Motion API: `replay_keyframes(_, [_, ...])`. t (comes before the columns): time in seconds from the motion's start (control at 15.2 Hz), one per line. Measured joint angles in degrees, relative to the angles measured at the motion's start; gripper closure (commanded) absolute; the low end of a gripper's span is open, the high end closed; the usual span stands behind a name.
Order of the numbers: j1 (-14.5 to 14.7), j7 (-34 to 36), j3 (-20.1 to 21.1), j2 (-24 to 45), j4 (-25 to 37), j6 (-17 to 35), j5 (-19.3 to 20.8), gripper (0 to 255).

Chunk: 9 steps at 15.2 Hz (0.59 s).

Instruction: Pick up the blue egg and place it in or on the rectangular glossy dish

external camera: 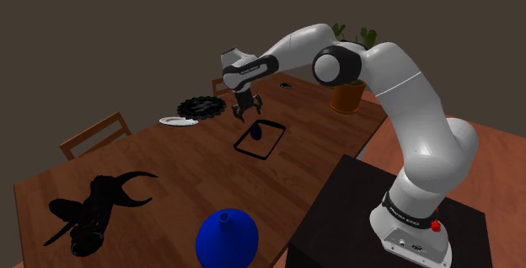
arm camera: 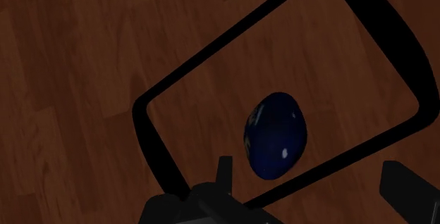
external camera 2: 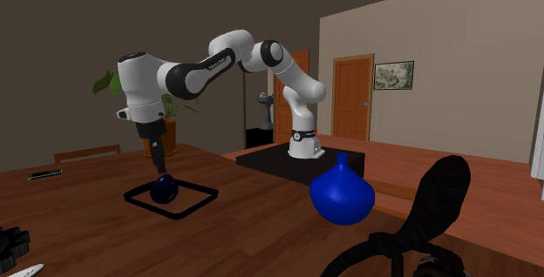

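The pincer [arm camera: 306, 165] stands wide open in the wrist view, its two black fingers [arm camera: 224, 172] well apart and clasping nothing. Just ahead of them the dark blue egg [arm camera: 276, 136] lies on its side inside the black-rimmed rectangular dish [arm camera: 154, 141]. It is nearer one finger than the other and touched by neither. The pincer's own body hides a stretch of the nearest rim. The dish's floor looks the same brown as the bench [arm camera: 84, 60], so I cannot tell whether it has a bottom of its own.

In the shoulder view the pincer [external camera: 247, 108] points down above the egg [external camera: 255, 129] with a gap between them. The egg sits in the end of the dish [external camera: 251, 152] farther from that camera. In the second exterior view the pincer [external camera 2: 158, 166] ends just over the egg [external camera 2: 163, 188] in the dish [external camera 2: 193, 206]. Whether a tip grazes it cannot be judged from that side.

Near the dish, a white plate [external camera: 179, 121] lies just beside a black toothed disc [external camera: 201, 105]. Farther off is a small dark flat thing [external camera: 285, 83], too small to name. At the bench's far edge stands a potted plant [external camera: 346, 98], its leaves partly hidden behind the arm [external camera: 379, 64]. Well apart at the other end stands a blue bulb-shaped vase [external camera: 228, 239], its base cut off by the picture's edge. Beside it is a black horned figure [external camera: 93, 211], too dark to make out in detail.
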<state>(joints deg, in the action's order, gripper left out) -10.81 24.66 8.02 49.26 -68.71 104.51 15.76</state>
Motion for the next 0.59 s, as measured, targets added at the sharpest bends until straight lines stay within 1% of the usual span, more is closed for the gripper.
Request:
replay_keyframes(0.07, [0.22,-0.31,0.05,0.11,1.99,-1.80,-0.13,0])
replay_keyframes(0.2, [0.44,-0.64,0.12,-0.11,4.06,-4.06,-0.31,0])
replay_keyframes(0.59, [0.64,-0.66,0.17,-0.19,4.90,-5.05,-0.38,0])
